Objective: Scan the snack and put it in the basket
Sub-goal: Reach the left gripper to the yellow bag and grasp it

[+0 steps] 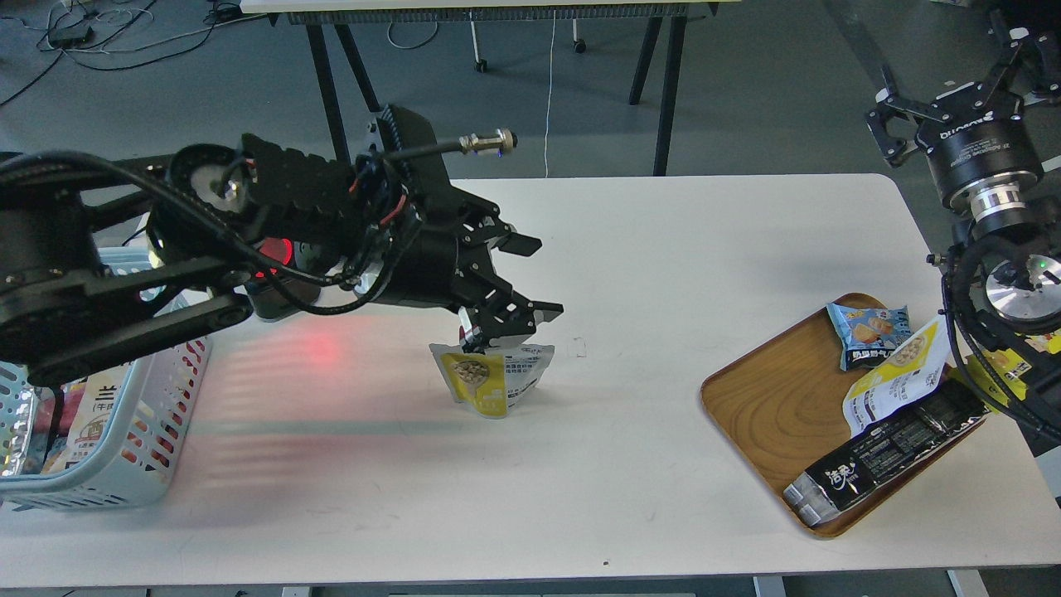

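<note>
The snack [492,377], a small yellow pouch with a round nut picture, stands upright in the middle of the white table [646,249]. My left gripper [533,279] is open and empty, its fingers spread just above and behind the pouch's top edge. The light blue basket [108,468] stands at the table's left edge, holding several packets; my left arm hides its back part. My right gripper [945,87] is raised off the table's far right corner, open and empty.
A black scanner [278,251] with a red window is mostly hidden behind my left arm; its red glow falls on the table. A wooden tray [771,406] at the right holds a blue packet [866,332], a yellow-and-white pouch [899,373] and a black packet [887,452].
</note>
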Controlling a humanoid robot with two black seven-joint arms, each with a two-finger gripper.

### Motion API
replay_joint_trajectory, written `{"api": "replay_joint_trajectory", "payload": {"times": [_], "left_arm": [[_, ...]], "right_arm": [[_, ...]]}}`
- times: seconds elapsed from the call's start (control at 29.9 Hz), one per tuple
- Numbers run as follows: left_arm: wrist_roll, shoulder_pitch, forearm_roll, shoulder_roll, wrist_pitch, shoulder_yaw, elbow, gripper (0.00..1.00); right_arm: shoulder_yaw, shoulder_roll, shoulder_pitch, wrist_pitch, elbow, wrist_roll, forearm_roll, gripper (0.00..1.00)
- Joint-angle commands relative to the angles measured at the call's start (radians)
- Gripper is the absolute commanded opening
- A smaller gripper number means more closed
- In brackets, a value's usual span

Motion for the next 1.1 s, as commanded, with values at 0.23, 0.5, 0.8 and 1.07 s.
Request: {"api": "replay_joint_trajectory", "payload": {"times": [0.23, 0.5, 0.8, 1.07], "left_arm": [[-0.001, 0.080, 0.118, -0.039, 0.000, 0.006, 0.010, 0.55], [-0.001, 0.110, 0.156, -0.036, 0.000, 0.021, 0.016, 0.55], [-0.016, 0.142, 0.169, -0.042, 0.000, 0.021, 0.047, 0.36], [-0.042, 0.149, 0.169, -0.040, 0.000, 0.029, 0.074, 0.35]], "right_arm": [[-0.004, -0.014, 0.000, 0.001, 0.003, 0.000, -0.002, 0.99], [-0.003, -0.014, 0.002, 0.003, 0.003, 0.000, -0.002, 0.99], [-0.003, -0.014, 0.002, 0.003, 0.003, 0.000, -0.003, 0.99], [-0.001, -0.016, 0.002, 0.001, 0.003, 0.000, -0.002, 0.99]]}}
